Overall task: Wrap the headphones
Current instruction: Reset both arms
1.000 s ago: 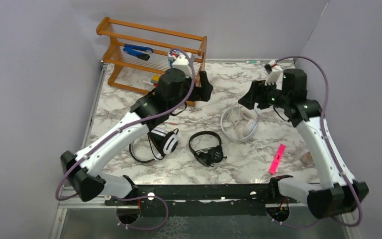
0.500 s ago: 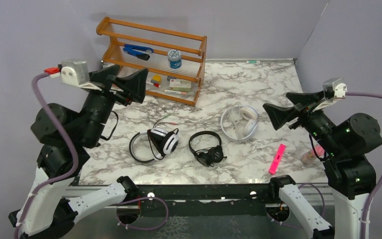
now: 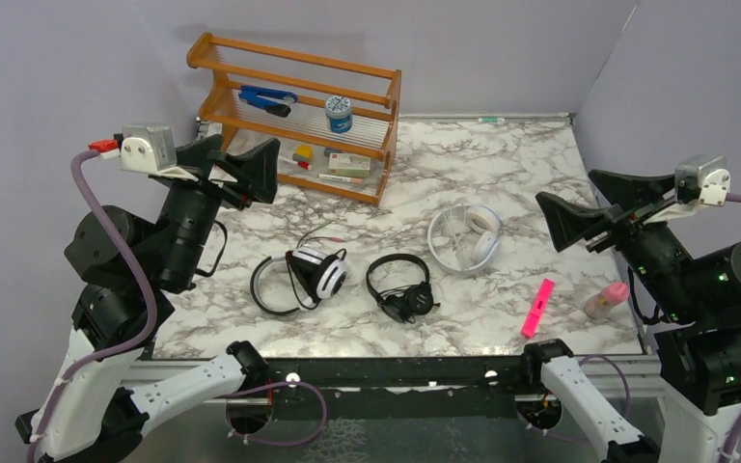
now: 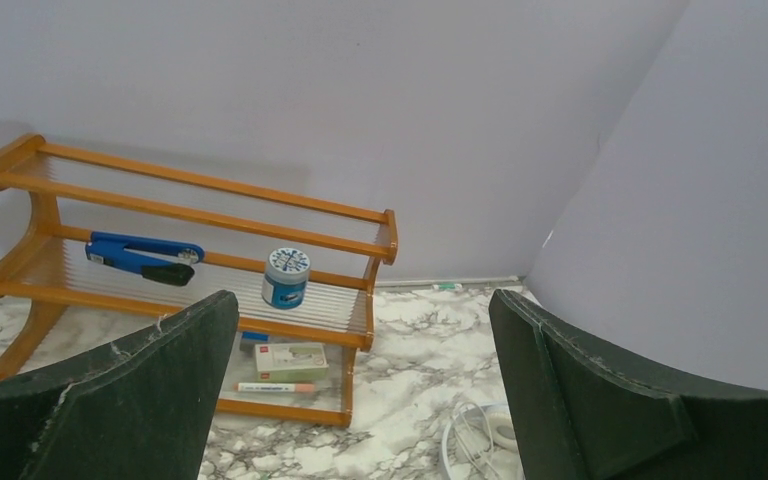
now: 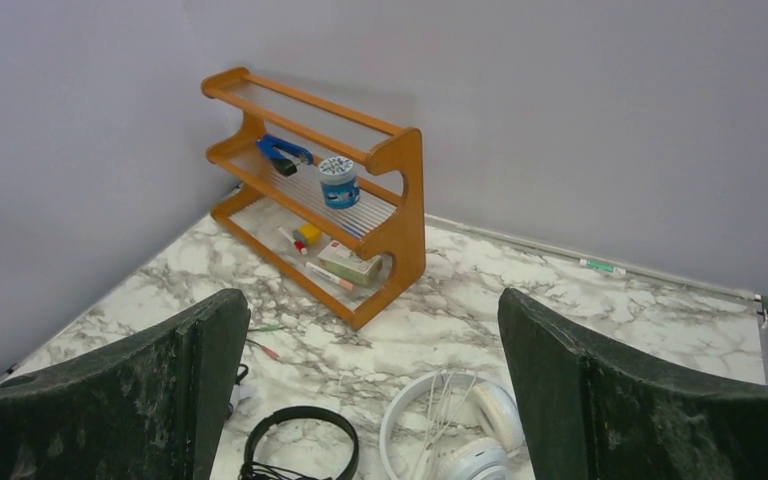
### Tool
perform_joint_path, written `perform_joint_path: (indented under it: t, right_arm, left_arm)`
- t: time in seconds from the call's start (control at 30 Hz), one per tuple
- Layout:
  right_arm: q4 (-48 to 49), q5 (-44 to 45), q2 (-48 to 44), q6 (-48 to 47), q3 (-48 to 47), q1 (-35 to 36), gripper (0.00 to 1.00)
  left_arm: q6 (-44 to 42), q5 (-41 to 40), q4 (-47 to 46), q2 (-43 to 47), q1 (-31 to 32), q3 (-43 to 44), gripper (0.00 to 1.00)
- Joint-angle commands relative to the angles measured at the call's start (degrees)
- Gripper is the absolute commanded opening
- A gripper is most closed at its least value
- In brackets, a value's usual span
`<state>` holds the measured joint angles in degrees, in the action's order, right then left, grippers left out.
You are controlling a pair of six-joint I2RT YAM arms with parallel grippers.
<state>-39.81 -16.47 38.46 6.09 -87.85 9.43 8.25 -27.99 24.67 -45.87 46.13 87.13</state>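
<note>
Three headphones lie in a row on the marble table. The white pair with black ear pads (image 3: 299, 275) lies on the left, its black cord looped beside it. A smaller black pair (image 3: 400, 285) (image 5: 300, 412) is in the middle, and an all-white pair (image 3: 465, 236) (image 5: 475, 460) (image 4: 480, 430) on the right with its cord across the band. My left gripper (image 3: 249, 145) (image 4: 360, 300) hangs open high over the table's left side, holding nothing. Over the right side my right gripper (image 3: 567, 188) (image 5: 372, 300) also stands open and empty, far above the headphones.
A wooden rack (image 3: 294, 116) (image 4: 210, 190) at the back left holds a blue stapler, a small jar, a box and pens. A pink marker (image 3: 537, 307) and a small pink bottle (image 3: 606, 301) lie near the right front. Purple walls enclose three sides.
Both arms have drawn back from the middle of the table and risen to its sides. Both grippers opened wider, and the right one kept retreating to the right.
</note>
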Motion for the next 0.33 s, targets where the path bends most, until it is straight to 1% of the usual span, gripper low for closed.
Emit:
perform_joint_path:
  t: [0.0,0.1,0.3]
  right_arm:
    - [-2.9,2.6,2.0,-0.8,-2.8,0.1,1.0]
    - [-3.6,3.5,2.2,-1.1,-4.5,0.1,1.0]
    - [-5.1,6.4,0.7,-0.4,-5.3,0.1,1.0]
  left_arm:
    - [-0.3,-1.3,-0.9,2.1,-0.2,-1.2,0.99]
    - [-0.3,-1.5,-2.3,2.7,-0.2,-2.4,0.99]
    - [1.0,0.5,-2.2,2.4,-0.2,-1.9,0.99]
